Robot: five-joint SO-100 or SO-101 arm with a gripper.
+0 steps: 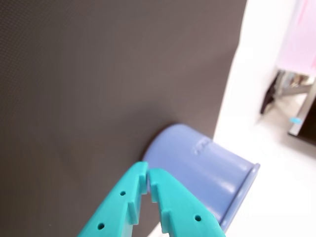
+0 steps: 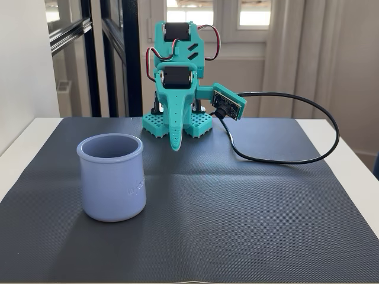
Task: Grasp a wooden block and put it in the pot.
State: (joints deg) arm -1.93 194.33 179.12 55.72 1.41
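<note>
Dark matting covers the table point(image 2: 249, 195); the pot point(image 2: 111, 176) stands lower left in the fixed view, fingers point(image 1: 148, 178) pinched together near the arm's base, empty; no wooden block visible

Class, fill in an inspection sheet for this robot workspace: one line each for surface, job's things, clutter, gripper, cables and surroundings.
Surface: dark grey textured mat on a white table.
Job's things: lavender-blue pot upright on the mat at the left of the fixed view; its inside is only partly visible. Wooden block: nothing seen in either view.
Clutter: nothing seen.
Gripper: teal gripper with tips nearly together, nothing visible between them; arm folded at the mat's far edge.
Cables: black cable loops from the wrist camera across the mat's right side.
Surroundings: windows and a dark-framed door behind the table.
</note>
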